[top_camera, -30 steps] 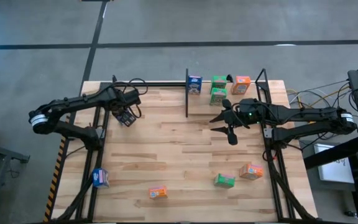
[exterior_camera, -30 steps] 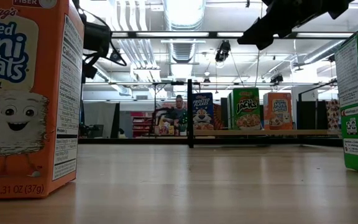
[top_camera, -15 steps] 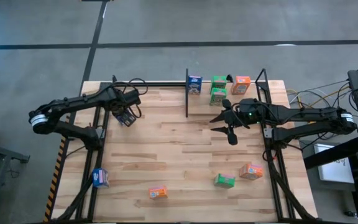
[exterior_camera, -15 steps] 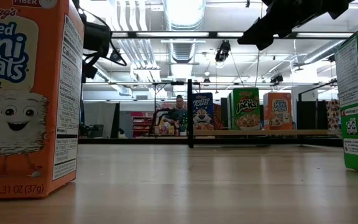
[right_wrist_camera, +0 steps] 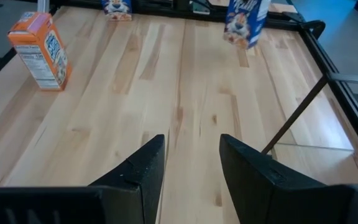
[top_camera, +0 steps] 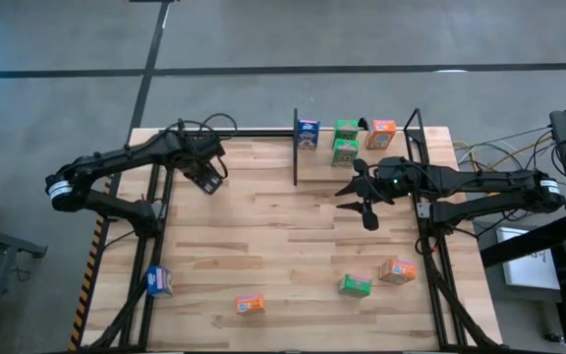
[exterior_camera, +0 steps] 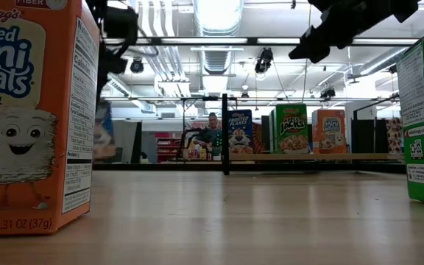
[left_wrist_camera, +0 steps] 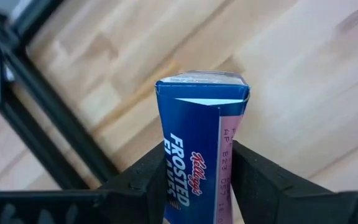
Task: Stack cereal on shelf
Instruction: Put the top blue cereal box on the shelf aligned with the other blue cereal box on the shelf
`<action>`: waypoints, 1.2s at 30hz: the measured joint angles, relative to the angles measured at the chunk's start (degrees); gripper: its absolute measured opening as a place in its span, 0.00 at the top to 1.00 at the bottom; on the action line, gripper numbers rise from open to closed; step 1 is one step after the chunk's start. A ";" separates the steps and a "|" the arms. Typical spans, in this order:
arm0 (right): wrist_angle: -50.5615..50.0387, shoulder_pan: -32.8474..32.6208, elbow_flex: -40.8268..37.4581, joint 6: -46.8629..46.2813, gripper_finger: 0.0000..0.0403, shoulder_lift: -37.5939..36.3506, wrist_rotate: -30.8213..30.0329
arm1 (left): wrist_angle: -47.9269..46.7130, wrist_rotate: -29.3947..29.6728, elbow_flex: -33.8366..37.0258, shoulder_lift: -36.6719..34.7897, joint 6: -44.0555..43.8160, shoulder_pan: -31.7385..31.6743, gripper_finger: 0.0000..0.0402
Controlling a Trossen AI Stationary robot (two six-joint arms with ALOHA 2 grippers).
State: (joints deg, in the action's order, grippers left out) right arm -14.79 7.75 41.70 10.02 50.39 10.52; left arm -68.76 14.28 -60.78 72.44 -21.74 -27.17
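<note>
A blue cereal box point(left_wrist_camera: 199, 124) hangs in my left gripper point(left_wrist_camera: 197, 169), above the table's far left part point(top_camera: 207, 179). In the low view the box point(exterior_camera: 103, 131) shows beside a big orange box point(exterior_camera: 32, 110). The shelf point(top_camera: 403, 149) runs along the far right edge. On it stand a blue box point(top_camera: 308, 133), two green ones point(top_camera: 346, 129) point(top_camera: 344, 151) and an orange one point(top_camera: 382, 134). My right gripper point(top_camera: 356, 204) hovers open in front of the shelf with nothing between its fingers point(right_wrist_camera: 143, 163). My left gripper pinches the blue box between its two fingers, on two opposite long sides point(left_wrist_camera: 164, 163). The fingers come steeply from above and lie across the box. It hangs below them, clear of the table, with its free end point(left_wrist_camera: 201, 79) pointing down.
Loose boxes lie on the near half of the table: blue point(top_camera: 158, 281), orange point(top_camera: 250, 305), green point(top_camera: 355, 285) and orange point(top_camera: 397, 270). A black upright divider point(top_camera: 295, 147) ends the shelf on its left. Bare wood spans the table's middle point(top_camera: 273, 226).
My left gripper has risen with the blue box and drifted slightly toward the far edge. The box now hangs clear of the table and has come into the low view beside the orange box.
</note>
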 joint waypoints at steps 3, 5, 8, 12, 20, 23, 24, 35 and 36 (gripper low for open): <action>-0.20 0.00 -0.70 -0.05 0.64 -1.19 0.00 | 0.46 -0.01 -4.27 0.00 0.13 1.76 0.66; -0.38 0.00 -1.29 -0.04 0.64 -2.26 0.01 | 1.51 0.03 -7.19 0.00 0.23 3.57 0.66; -1.41 0.00 -1.79 -0.15 0.64 -4.27 0.01 | 3.69 0.05 -11.42 0.00 1.11 6.92 0.66; -1.72 0.00 -2.61 -0.42 0.64 -6.92 0.09 | 11.04 0.05 -15.57 0.00 4.11 12.13 0.66; 0.48 0.00 -5.04 1.89 0.64 -11.57 0.49 | 33.11 -0.07 -17.37 0.00 14.30 18.49 0.66; 0.53 0.00 -5.39 2.61 0.64 -13.21 1.21 | 39.26 0.09 -17.28 0.57 16.38 18.55 0.66; 0.55 0.00 -5.47 2.89 0.64 -13.73 1.92 | 40.43 0.11 -17.30 1.03 16.90 18.53 0.66; 0.46 -0.01 -5.93 4.68 0.64 -16.61 7.95 | 42.21 0.10 -26.81 15.62 25.12 18.51 0.66; 0.47 0.00 -5.98 4.80 0.64 -16.62 7.96 | 40.77 0.11 -28.72 17.22 26.02 18.45 0.66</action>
State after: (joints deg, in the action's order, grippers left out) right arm -14.32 7.75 35.71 14.82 33.77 18.48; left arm -27.98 14.39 -89.50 89.66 4.29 -8.72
